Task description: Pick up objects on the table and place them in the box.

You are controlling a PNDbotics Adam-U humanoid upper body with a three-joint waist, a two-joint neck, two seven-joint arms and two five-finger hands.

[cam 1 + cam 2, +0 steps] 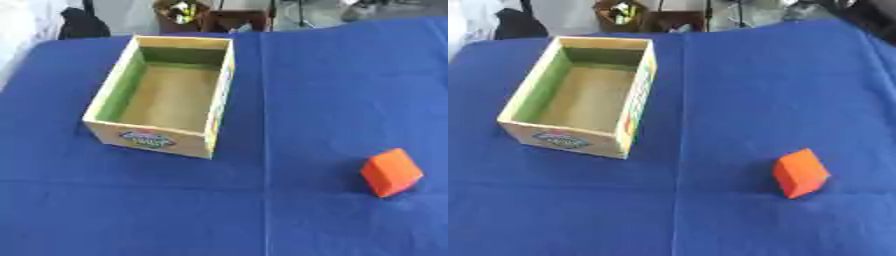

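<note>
On the blue cloth-covered table (332, 75), the landmark is the open rectangular wooden box (163, 95) with green inner walls and a printed label on its near face; it sits on the left half, mouth upward, and appears to hold nothing. To the right of the box and nearer the camera, well apart from it, lies the orange block with slanted faces (391, 172), resting alone on the cloth and seemingly tipped on one face. Neither robot hand shows in either view, so the state of the fingers cannot be told. Judged from this layout, the step in hand is the approach to the block. The right hand is the closer candidate. A grasp across two opposed flat faces would suit best, since the slanted sides may slip. The carry should rise clear of the box's near right wall before release over the open interior.
</note>
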